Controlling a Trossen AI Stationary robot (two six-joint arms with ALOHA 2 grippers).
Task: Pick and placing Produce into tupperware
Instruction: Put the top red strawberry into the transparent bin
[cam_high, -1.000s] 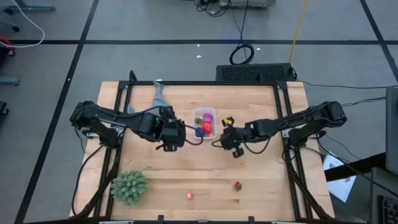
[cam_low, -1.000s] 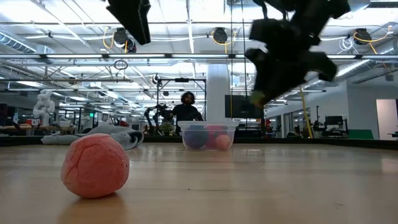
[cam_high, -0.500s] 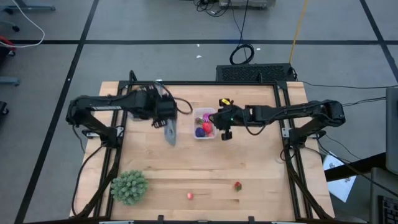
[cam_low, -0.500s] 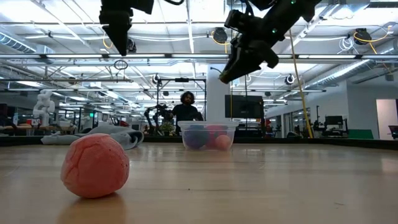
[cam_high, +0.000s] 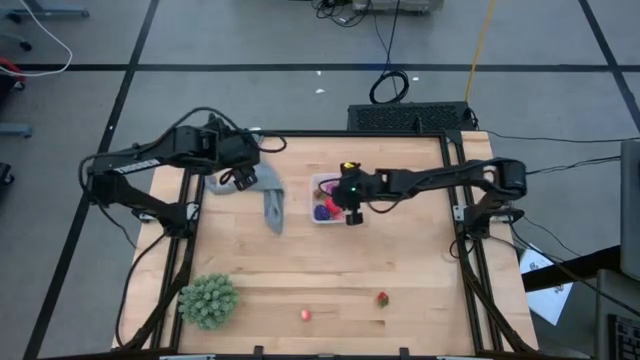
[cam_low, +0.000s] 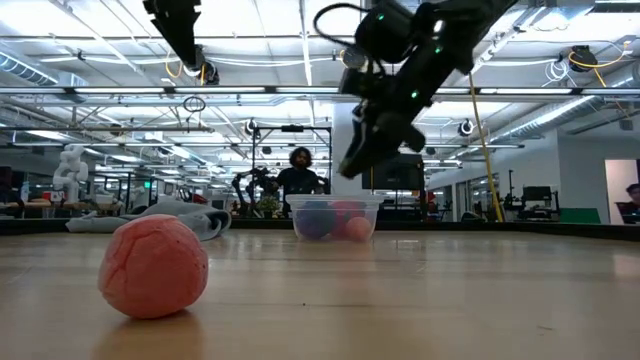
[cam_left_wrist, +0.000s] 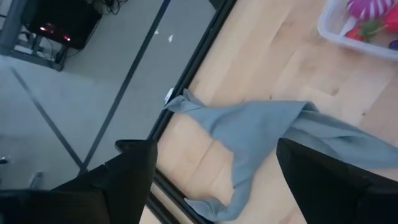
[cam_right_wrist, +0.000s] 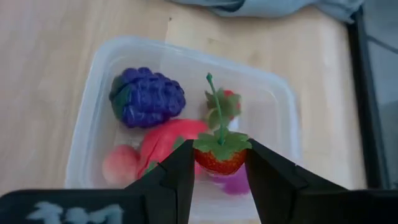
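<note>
The right gripper (cam_right_wrist: 219, 163) hangs directly over the tupperware (cam_high: 328, 198) near the counter's (cam_high: 400, 270) twelve o'clock edge, its fingers (cam_right_wrist: 177, 177) clamped on a small strawberry (cam_right_wrist: 219, 155). The left gripper (cam_left_wrist: 214, 165), fingers spread and empty, hovers above the grey cloth (cam_high: 271, 196) toward ten o'clock.

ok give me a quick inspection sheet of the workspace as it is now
surface: wooden table, intact
job's things: tupperware holds grape bunch and other fruits; two red berries loose near front edge
clutter: grey cloth, green spiky ball
grippers: right end effector shut on strawberry above tupperware; left end effector open over cloth
cables: coil on floor behind table
surroundings: person beyond table
</note>
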